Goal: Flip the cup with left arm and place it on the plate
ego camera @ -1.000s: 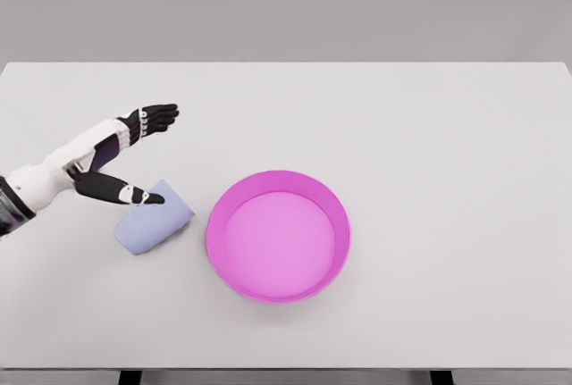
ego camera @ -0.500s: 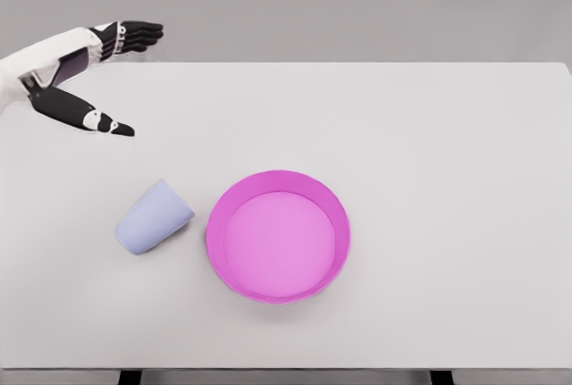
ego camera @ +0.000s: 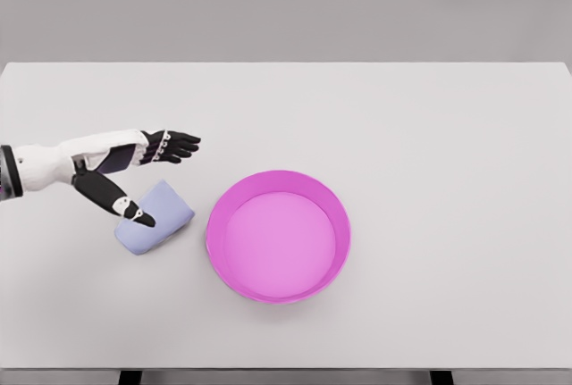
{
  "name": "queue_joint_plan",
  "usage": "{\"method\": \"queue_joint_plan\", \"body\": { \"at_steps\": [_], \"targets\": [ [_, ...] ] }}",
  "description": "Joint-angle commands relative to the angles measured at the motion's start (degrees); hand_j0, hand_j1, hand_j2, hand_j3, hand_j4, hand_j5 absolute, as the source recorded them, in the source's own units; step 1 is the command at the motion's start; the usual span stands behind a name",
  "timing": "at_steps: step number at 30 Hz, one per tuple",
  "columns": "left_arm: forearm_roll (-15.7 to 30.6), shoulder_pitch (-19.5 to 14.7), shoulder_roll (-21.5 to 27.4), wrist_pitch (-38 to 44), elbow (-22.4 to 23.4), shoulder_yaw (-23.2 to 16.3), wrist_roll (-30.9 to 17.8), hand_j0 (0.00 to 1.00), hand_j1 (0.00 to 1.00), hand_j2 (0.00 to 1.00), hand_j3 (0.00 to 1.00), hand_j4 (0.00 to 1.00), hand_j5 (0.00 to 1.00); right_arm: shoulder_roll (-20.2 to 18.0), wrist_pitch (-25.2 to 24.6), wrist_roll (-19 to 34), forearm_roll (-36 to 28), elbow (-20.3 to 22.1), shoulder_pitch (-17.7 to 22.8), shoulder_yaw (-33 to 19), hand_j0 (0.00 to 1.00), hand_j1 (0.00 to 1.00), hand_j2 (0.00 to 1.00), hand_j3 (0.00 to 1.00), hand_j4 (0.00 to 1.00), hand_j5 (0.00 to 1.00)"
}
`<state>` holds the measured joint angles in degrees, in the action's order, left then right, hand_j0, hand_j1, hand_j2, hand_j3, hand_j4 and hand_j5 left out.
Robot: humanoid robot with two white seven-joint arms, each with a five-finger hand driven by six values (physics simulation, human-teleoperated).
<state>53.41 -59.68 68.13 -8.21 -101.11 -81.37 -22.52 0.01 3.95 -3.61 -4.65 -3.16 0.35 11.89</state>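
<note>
Cup (ego camera: pixel 157 224) on its side, under open left robot hand (ego camera: pixel 143 171)

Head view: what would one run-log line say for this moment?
left hand: open, over cup | pale blue plastic cup: on its side, ungrasped | round pink plate: empty

Illumination bright, even, diffuse; no single source evident. Bench (ego camera: pixel 429 135) near-uniform pale grey, no glare. Shadows faint: soft darkening just beside plate (ego camera: pixel 278 236) rim, slight shade inside its near wall. Render slightly soft, mild compression blur on edges. No edge distortion around plate; focus uniform throughout.
</note>
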Motion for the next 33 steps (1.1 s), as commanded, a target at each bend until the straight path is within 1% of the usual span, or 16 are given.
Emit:
{"method": "queue_joint_plan", "body": {
  "at_steps": [1,5,8,9,11,12,13,17,19,21,22,23,25,26,30,33],
  "targets": [
    [0.8,0.0,-0.5,0.0,-0.1,1.1,0.0,1.0,1.0,1.0,1.0,1.0,1.0,0.0,0.0,0.0,0.0,0.0,0.0,0.0,1.0,1.0,1.0,1.0,1.0,1.0],
    [0.8,0.2,-1.1,0.0,-0.1,2.0,0.0,1.0,1.0,1.0,1.0,1.0,1.0,0.0,0.0,0.0,0.0,0.0,0.0,0.0,1.0,1.0,1.0,1.0,1.0,1.0],
    [0.7,1.0,-0.5,-0.2,-0.1,3.8,0.8,1.0,1.0,1.0,1.0,1.0,1.0,0.0,0.0,0.0,0.0,0.0,0.0,0.1,1.0,1.0,1.0,1.0,1.0,1.0],
    [0.6,3.9,-0.5,-0.7,-0.1,7.0,1.2,1.0,1.0,1.0,1.0,1.0,1.0,0.0,0.0,0.0,0.0,0.0,0.0,0.0,1.0,1.0,1.0,1.0,1.0,1.0],
    [-0.1,13.6,-0.7,-1.4,-0.1,19.1,1.1,1.0,1.0,1.0,1.0,1.0,1.0,0.0,0.0,0.0,0.0,0.0,0.0,0.0,1.0,1.0,1.0,1.0,1.0,1.0],
    [-3.9,16.4,-0.9,-2.1,-0.1,23.4,1.2,1.0,1.0,1.0,1.0,1.0,1.0,0.0,0.0,0.0,0.0,0.0,0.0,0.0,1.0,1.0,1.0,1.0,1.0,1.0],
    [-7.6,17.6,-1.0,-2.7,-0.1,25.6,1.2,1.0,1.0,1.0,1.0,1.0,1.0,0.0,0.0,0.0,0.0,0.0,0.0,0.0,1.0,1.0,1.0,1.0,1.0,1.0],
    [-8.2,18.0,-2.0,-5.3,-0.1,26.3,1.1,1.0,1.0,1.0,1.0,1.0,1.0,0.0,0.0,0.0,0.0,0.0,0.0,0.0,1.0,1.0,1.0,1.0,1.0,1.0],
    [-11.6,19.8,-3.3,-10.9,-0.1,28.0,2.9,1.0,1.0,1.0,1.0,1.0,1.0,0.0,0.0,0.0,0.0,0.0,0.0,0.0,1.0,1.0,1.0,1.0,1.0,1.0],
    [-14.1,26.2,-4.8,-13.9,-0.1,34.8,7.0,1.0,1.0,1.0,1.0,1.0,1.0,0.0,0.0,0.0,0.0,0.0,0.0,0.0,1.0,1.0,1.0,1.0,1.0,1.0],
    [-14.8,29.0,-5.7,-15.2,-0.1,37.2,8.4,1.0,1.0,1.0,1.0,1.0,1.0,0.0,0.0,0.0,0.0,0.0,0.0,0.0,1.0,1.0,1.0,1.0,1.0,1.0],
    [-14.6,30.8,-5.9,-17.4,-0.1,38.6,8.6,1.0,1.0,1.0,1.0,1.0,1.0,0.0,0.0,0.0,0.0,0.0,0.0,0.1,1.0,1.0,1.0,1.0,1.0,1.0],
    [-13.9,33.2,-5.9,-18.4,-0.1,41.2,8.5,1.0,1.0,1.0,1.0,1.0,1.0,0.0,0.0,0.0,0.0,0.0,0.0,0.0,1.0,1.0,1.0,1.0,1.0,1.0],
    [-12.8,34.5,-6.0,-18.4,-0.1,41.8,8.6,1.0,1.0,1.0,1.0,1.0,1.0,0.0,0.0,0.0,0.0,0.0,0.0,0.0,1.0,1.0,1.0,1.0,1.0,1.0],
    [-12.8,39.9,-7.7,-18.3,-0.1,41.9,8.6,1.0,1.0,1.0,1.0,1.0,1.0,0.0,0.0,0.0,0.0,0.0,0.0,0.1,1.0,1.0,1.0,1.0,1.0,1.0],
    [-12.8,41.9,-7.8,-18.2,-0.1,42.0,8.5,1.0,1.0,1.0,1.0,1.0,1.0,0.0,0.0,0.0,0.0,0.0,0.0,0.0,1.0,1.0,1.0,1.0,1.0,1.0]
  ]
}}
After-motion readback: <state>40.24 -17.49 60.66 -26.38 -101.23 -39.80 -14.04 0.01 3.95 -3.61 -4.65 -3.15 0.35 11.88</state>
